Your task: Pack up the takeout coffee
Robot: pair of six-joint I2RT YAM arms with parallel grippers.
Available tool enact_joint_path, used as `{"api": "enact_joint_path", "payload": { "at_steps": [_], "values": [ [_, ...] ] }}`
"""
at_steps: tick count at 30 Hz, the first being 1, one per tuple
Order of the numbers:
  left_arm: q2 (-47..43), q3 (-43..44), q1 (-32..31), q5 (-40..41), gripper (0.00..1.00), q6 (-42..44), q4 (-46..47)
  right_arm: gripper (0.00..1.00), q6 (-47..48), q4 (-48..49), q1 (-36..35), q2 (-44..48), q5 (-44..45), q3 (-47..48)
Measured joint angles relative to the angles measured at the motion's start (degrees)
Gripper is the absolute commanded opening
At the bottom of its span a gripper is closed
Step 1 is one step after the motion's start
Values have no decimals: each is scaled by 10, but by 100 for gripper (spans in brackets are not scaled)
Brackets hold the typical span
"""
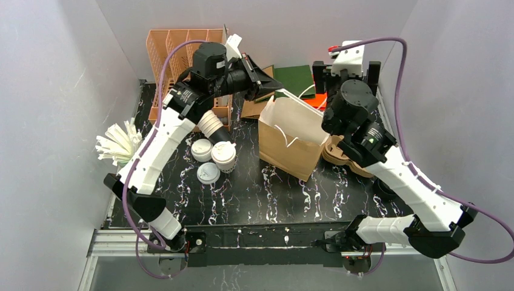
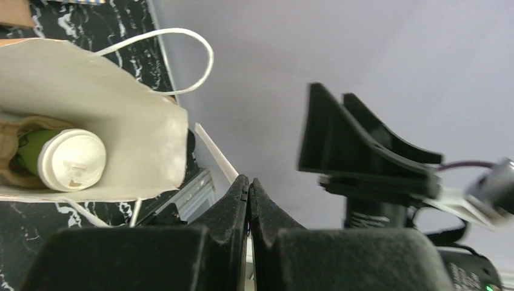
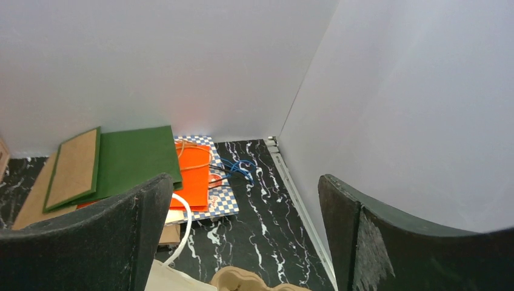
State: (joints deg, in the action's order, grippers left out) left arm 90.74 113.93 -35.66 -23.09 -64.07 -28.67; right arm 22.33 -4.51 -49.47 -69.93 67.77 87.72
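Left gripper [image 2: 249, 180], mine, pinches shut on a white straw over the white-lined brown paper bag [image 2: 139, 133]. At its ten o'clock, inside, lies the green-walled, white-lidded paper cup [image 2: 71, 159]. Right gripper [image 3: 243, 182] gapes wide at the bag's one o'clock.

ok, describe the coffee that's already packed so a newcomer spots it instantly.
Start at the brown paper bag standing open on the black marbled table. Look down inside: a cup with green walls and a white sip lid. The other cups lie outside, left of the bag, none green.
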Motion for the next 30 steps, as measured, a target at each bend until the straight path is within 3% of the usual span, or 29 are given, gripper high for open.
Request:
{"api": "enact_joint_path", "payload": {
  "at_steps": [10, 11, 13, 14, 15, 22, 30],
  "values": [
    [9, -75, -1, 23, 3, 21, -1, 98, -24, -5, 0, 27, -18, -3],
    [9, -78, -1, 25, 19, 24, -1, 98, -29, -9, 0, 27, -22, -3],
    [9, -85, -1, 33, 69, 33, -3, 98, -36, -18, 0, 27, -28, -3],
    [9, -86, -1, 38, 86, 42, -6, 98, -42, -22, 0, 28, -33, -3],
    [9, -87, -1, 45, 96, 50, -9, 98, -47, -30, 0, 28, -40, -3],
    [-14, -100, 11, 136, 98, 139, -31, 98, -155, -151, 2, 68, -137, -43],
    [-123, -198, 101, 303, 98, 190, -40, 98, -317, -273, 61, 93, -166, -61]
  ]
}}
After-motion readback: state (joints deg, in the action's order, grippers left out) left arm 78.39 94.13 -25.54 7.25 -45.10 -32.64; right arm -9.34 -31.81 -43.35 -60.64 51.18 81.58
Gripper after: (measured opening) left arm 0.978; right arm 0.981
